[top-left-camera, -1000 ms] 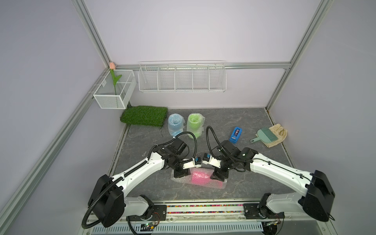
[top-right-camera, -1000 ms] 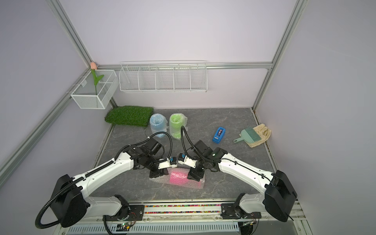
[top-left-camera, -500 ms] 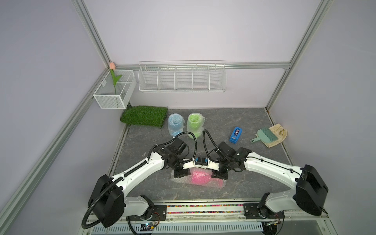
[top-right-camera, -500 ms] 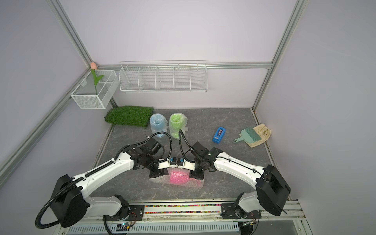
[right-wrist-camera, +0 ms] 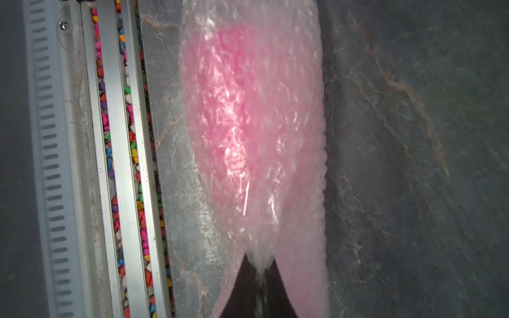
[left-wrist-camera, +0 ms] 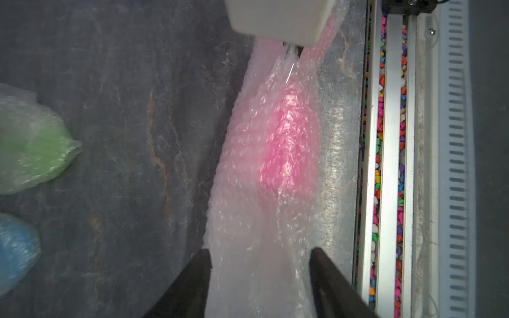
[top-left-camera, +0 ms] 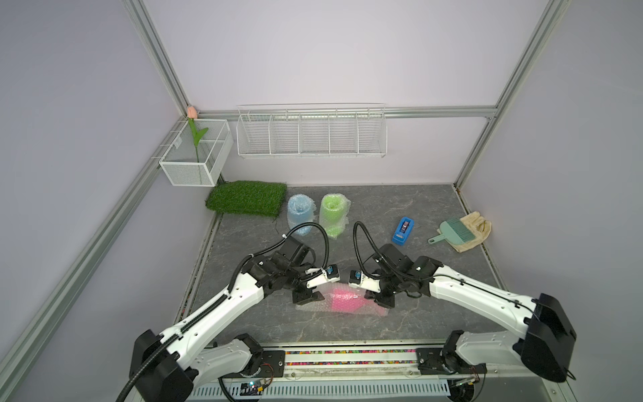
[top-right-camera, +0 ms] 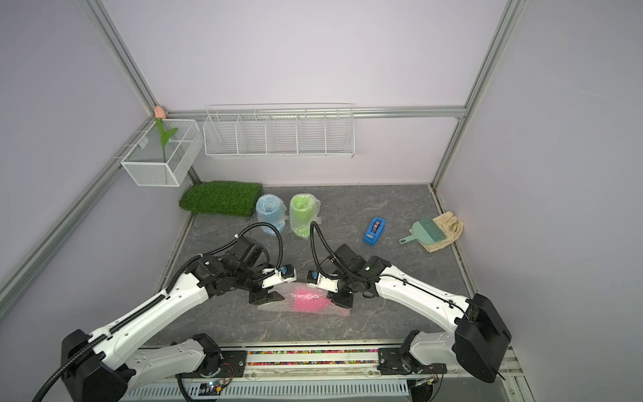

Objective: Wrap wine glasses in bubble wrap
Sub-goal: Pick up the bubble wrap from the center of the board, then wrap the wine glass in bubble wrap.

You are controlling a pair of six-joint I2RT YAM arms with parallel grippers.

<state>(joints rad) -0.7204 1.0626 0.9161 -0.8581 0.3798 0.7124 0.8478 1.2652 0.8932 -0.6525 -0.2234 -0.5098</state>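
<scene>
Beside the grass mat (top-left-camera: 245,196), the blue goblet (top-left-camera: 300,214) and green goblet (top-left-camera: 333,214) stand wrapped. Well apart from the mat, nearer me, the pink goblet (top-left-camera: 344,301) lies inside bubble wrap (top-left-camera: 309,306). My right gripper (right-wrist-camera: 260,261) pinches one end of the wrap, and my left gripper (left-wrist-camera: 259,250) is spread astride the other end. I judge only this last wrap needs finishing.

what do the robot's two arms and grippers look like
Both the left arm and right arm have white links and black joint housings. A black ribbed hose loops over each wrist, beside a white camera block with a blue spot. The left gripper and right gripper have black tapered fingers.
</scene>
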